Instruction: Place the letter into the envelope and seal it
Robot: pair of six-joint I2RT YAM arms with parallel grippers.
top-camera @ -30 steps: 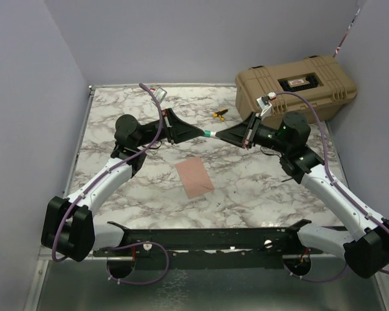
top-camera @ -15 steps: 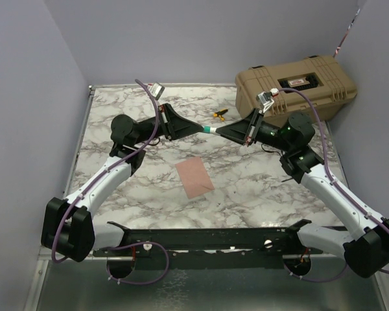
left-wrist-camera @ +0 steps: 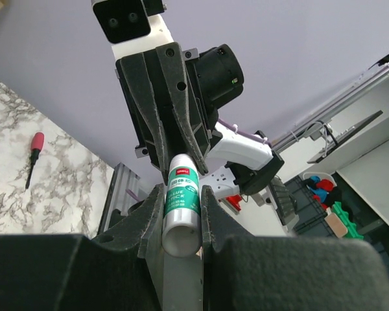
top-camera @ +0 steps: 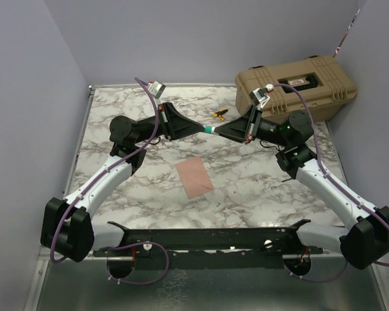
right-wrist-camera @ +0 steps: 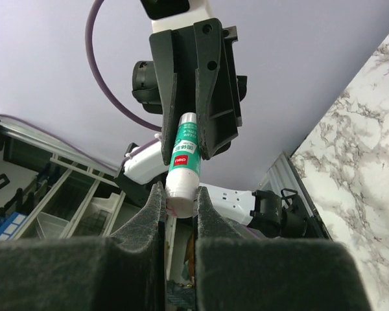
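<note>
A white and green glue stick (top-camera: 210, 131) hangs in the air above the middle of the table, gripped at both ends. My left gripper (top-camera: 203, 130) is shut on its body (left-wrist-camera: 181, 201). My right gripper (top-camera: 218, 133) is shut on its other end (right-wrist-camera: 183, 165). Each wrist view shows the opposite gripper clamped on the far end. One flat salmon-tan paper rectangle (top-camera: 194, 176) lies on the marble below and in front of the grippers. No flap shows on it, so I cannot tell whether it is the envelope or the letter.
A tan hard case (top-camera: 297, 87) stands at the back right, close behind the right wrist. A small yellow-handled tool (top-camera: 219, 115) lies behind the grippers. A tiny dark bit (top-camera: 218, 206) lies near the front. A black rail (top-camera: 201, 238) runs along the near edge.
Both grippers, still joined on the glue stick, have risen a little and shifted slightly toward the back. The paper on the table has not moved.
</note>
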